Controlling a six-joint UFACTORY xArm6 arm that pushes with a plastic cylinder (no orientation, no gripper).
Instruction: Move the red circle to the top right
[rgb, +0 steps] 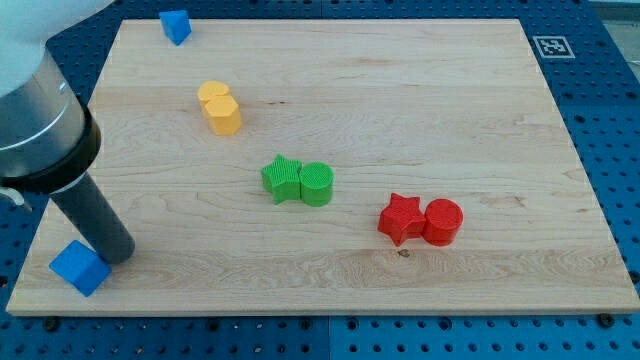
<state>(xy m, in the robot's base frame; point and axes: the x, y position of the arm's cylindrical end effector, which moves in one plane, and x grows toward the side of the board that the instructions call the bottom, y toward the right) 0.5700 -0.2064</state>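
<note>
The red circle (443, 221) lies on the wooden board (400, 90) at the lower right of centre, touching a red star (401, 219) on its left. My rod comes in from the view's upper left, and my tip (117, 254) rests near the board's bottom left corner. It is right next to a blue cube (79, 267), just above and to its right. The tip is far to the left of the red circle.
A green star (282, 179) and a green circle (316, 184) touch near the middle. A yellow block (220, 107) lies upper left. A second blue block (175, 26) sits at the top left edge. A marker tag (551, 46) is on the top right corner.
</note>
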